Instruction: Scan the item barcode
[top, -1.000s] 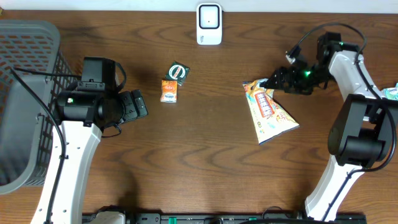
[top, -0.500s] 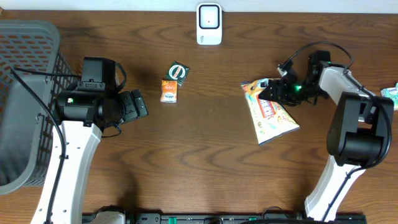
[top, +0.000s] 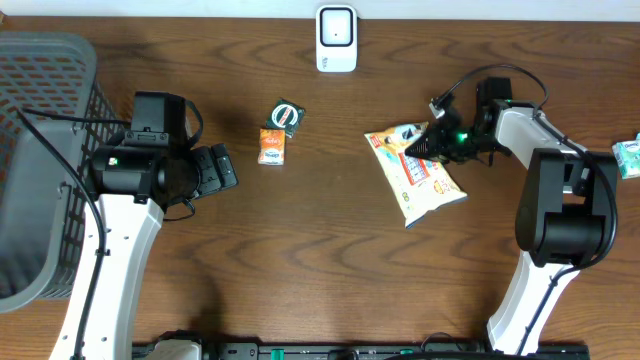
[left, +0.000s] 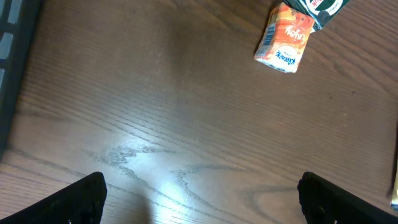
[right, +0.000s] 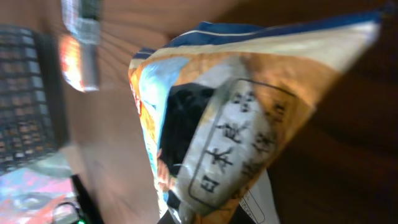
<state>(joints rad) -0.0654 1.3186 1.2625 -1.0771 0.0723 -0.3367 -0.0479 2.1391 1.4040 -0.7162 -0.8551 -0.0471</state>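
on the dark brown wood-grain bench (top: 330, 250), the crinkly yellow-and-blue plastic snack bag (top: 415, 175) lies right of centre. the right tool (top: 432, 143) is clenched on its upper edge. the left tool (top: 220, 168) hangs released near a small orange carton (top: 271, 146).

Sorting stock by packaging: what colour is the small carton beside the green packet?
The carton is orange with some white, clearest in the left wrist view.

The dark brown wood-grain surface (left: 186, 124) is smooth, softly shiny. The crinkled yellow-and-white film snack bag (top: 420, 185) is glossy; the small orange card carton (left: 285, 38) looks matt, the grey plastic mesh basket (top: 55, 75) dull.
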